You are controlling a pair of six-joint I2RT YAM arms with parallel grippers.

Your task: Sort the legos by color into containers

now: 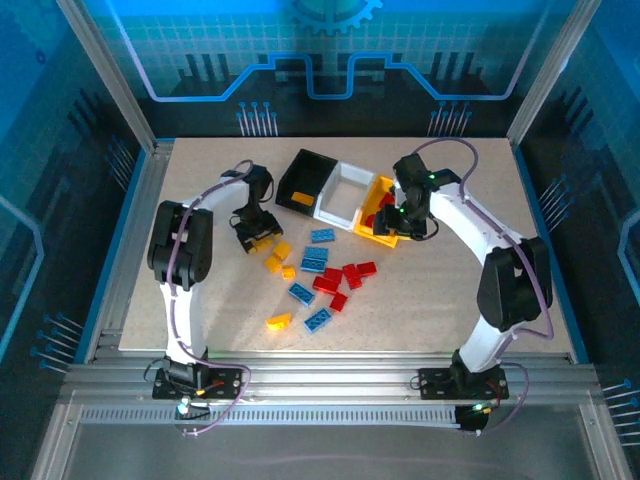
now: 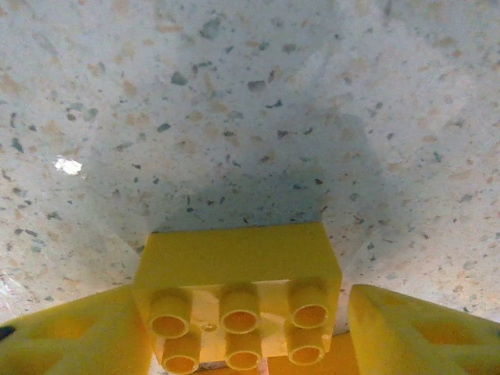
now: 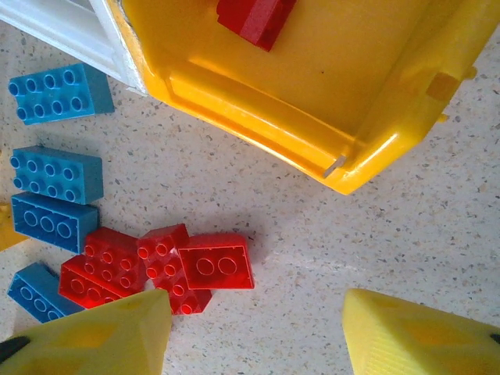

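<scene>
Step in hand: the left gripper (image 2: 240, 295) is picking up a yellow brick (image 2: 238, 258).
- The brick sits on the table (image 2: 250, 117), studs facing the tool, squarely between the fingers (image 2: 70, 336).
- The jaws stand partway in. The left one looks to be touching the brick; a thin dark line shows at the right one.
- Whether the grip is firm, I cannot tell. By my reading the brick is not yet lifted.

Next move, as I judge it: finish the squeeze and lift straight up. Then carry the brick ahead and to the tool's right, to the black bin (image 1: 305, 178), where an orange-yellow piece already lies. The other bricks close by need clearing on the way up.

Pose: the left arm arches forward, elbow high, wrist pointing down at the table.

Right gripper (image 3: 254, 336):
- Its fingers are well apart with nothing between them, over bare table.
- The corner of the yellow bin (image 3: 258, 125) lies just ahead of it, with a red brick (image 3: 254, 19) inside.
- Loose red bricks (image 3: 156, 269) lie to the tool's left.
- The arm is bent, wrist down.
</scene>
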